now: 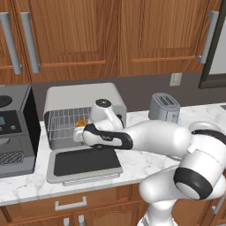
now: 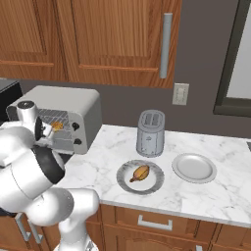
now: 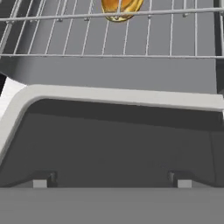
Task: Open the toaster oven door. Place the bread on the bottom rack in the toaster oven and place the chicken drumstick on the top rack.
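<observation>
the toaster oven is seen on the marble counter with the toaster oven door folded down flat in front of it. the bread is laid on the bottom rack inside the open cavity (a golden piece, seen through the wires). the gripper is held above the lowered door, its fingers spread apart and nothing held between them. the chicken drumstick is left on a grey plate beside the silver toaster, well apart from the oven.
</observation>
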Motion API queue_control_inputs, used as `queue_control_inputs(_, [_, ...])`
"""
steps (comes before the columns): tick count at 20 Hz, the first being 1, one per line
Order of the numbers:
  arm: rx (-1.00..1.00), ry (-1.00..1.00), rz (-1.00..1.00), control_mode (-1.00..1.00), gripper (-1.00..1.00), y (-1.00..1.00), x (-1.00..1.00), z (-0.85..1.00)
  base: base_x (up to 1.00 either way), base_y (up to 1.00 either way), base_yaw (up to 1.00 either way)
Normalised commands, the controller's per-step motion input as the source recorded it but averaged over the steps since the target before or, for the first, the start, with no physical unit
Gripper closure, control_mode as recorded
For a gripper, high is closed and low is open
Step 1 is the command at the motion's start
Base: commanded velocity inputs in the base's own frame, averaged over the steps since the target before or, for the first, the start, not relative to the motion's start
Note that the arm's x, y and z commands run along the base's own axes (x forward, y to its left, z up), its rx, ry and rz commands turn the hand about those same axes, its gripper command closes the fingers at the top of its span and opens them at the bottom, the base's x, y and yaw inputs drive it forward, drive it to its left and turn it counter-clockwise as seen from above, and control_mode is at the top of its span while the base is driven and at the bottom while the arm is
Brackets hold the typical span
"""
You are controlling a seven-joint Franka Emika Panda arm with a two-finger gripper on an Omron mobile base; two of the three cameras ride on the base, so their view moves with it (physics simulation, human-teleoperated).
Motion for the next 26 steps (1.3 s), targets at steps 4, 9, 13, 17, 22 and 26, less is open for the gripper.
queue_control_inputs(4, [-0.22, 0.00, 0.11, -1.00, -1.00, 0.12, -0.24, 0.45, 0.00, 0.00, 0.00])
queue_control_inputs(9, [-0.23, -0.13, 0.02, -1.00, -1.00, 0.00, -0.15, 0.24, 0.00, 0.00, 0.00])
queue_control_inputs(13, [-0.12, -0.25, 0.00, -1.00, -1.00, 0.00, 0.00, 0.15, 0.00, 0.00, 0.00])
queue_control_inputs(17, [-0.08, -0.22, 0.00, -1.00, -1.00, 0.05, 0.02, 0.14, 0.00, 0.00, 0.00])
queue_control_inputs(22, [-0.09, -0.09, 0.00, -1.00, -1.00, 0.09, 0.13, 0.20, 0.00, 0.00, 0.00])
queue_control_inputs(26, [-0.15, -0.02, 0.00, -1.00, -1.00, 0.01, 0.03, 0.01, 0.00, 0.00, 0.00])
